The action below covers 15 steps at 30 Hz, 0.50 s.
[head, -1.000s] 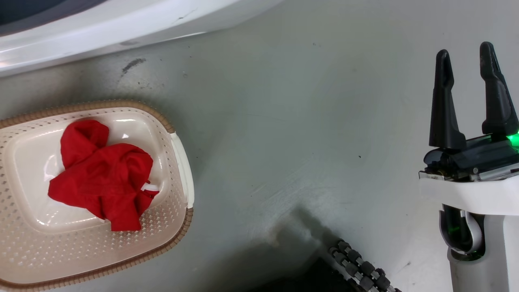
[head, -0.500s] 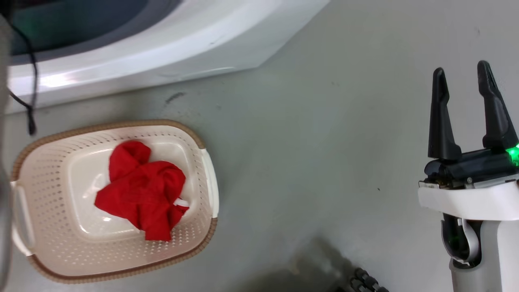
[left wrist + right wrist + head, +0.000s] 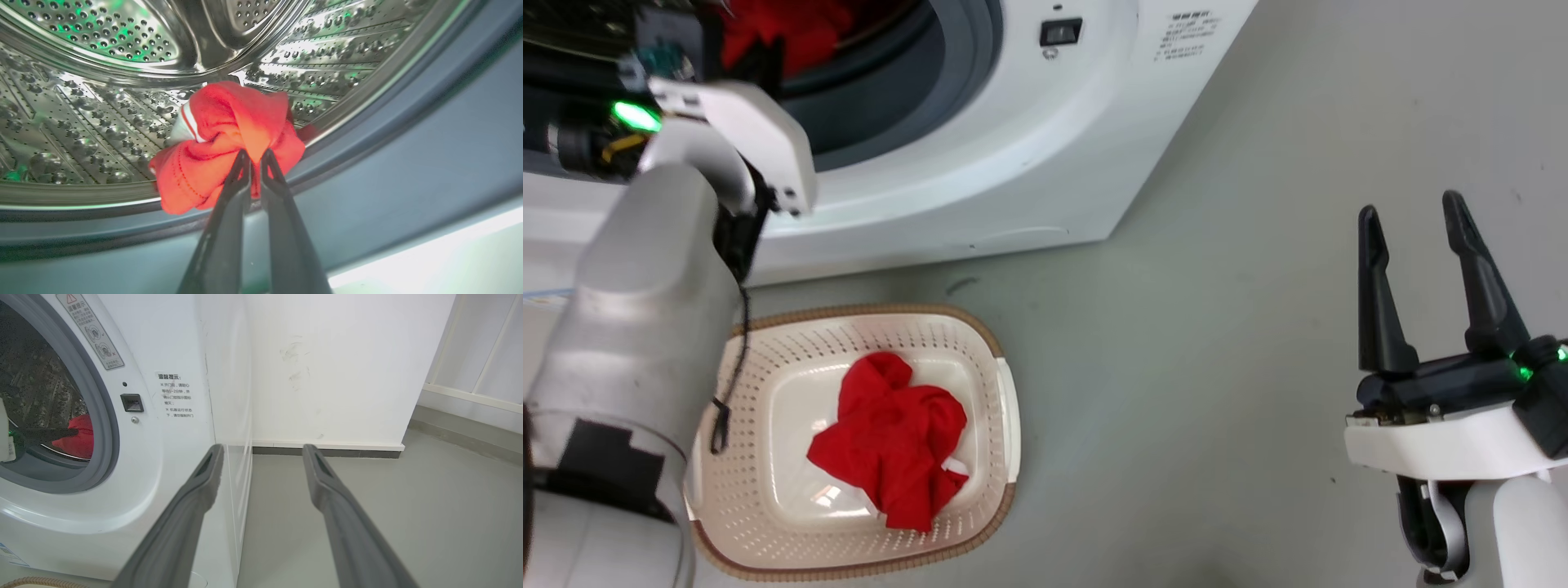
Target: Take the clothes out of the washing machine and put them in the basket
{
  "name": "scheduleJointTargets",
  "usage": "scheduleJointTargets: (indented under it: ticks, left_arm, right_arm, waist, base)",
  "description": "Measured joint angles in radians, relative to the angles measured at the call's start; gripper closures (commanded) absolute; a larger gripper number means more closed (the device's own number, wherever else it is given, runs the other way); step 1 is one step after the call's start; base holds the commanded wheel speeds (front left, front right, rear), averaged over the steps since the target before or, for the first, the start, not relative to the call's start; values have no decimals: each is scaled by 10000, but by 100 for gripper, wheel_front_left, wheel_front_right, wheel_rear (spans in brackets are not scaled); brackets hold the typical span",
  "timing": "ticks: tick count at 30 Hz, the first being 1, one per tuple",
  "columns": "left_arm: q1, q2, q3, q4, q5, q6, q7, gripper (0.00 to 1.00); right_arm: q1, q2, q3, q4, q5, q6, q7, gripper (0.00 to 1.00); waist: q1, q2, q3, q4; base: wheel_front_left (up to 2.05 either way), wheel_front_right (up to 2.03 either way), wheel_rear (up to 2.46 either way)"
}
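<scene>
Head view: the washing machine (image 3: 980, 163) occupies the upper left of the frame, its round opening facing the grey floor (image 3: 1217, 367). The basket (image 3: 1005, 408) stands on the floor at lower centre-left, just in front of the machine. The left arm (image 3: 645, 327) rises along the left edge of the frame and reaches into the opening. Left wrist view: the left gripper (image 3: 255, 157), at centre frame, has its two dark fingers pinched together on a fold of a red garment (image 3: 220, 134) with a white stripe. The garment is bunched at the lip of the steel drum (image 3: 102, 102), against the grey door seal (image 3: 408, 143), which crosses the lower right of that frame. Head view: a second red garment (image 3: 890, 441) lies crumpled on the basket's floor, a bit of white trim showing at its lower right edge. The right gripper (image 3: 1411, 204) is at the right edge of the frame, over bare floor and well apart from machine and basket. Its fingers are spread wide with nothing between them. Right wrist view: those fingers frame the machine's side panel and a white wall (image 3: 327, 355).
</scene>
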Motion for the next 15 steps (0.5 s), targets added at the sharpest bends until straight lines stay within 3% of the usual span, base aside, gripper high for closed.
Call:
scheduleJointTargets:
  ticks: [9,15]
  left_arm:
    - [1823,-48,-61,-1141,-341,31,-865,100]
    - [3152,25,376,-3070,-188,541,-890,100]
  right_arm:
    - [571,0,-61,90,-203,0,0,0]
    - [888,-2,-96,128,-272,0,0,0]
  waist:
    - [-1,0,-1187,446]
    - [0,1,-1822,775]
  base:
    - [0,0,0]
    - [0,0,0]
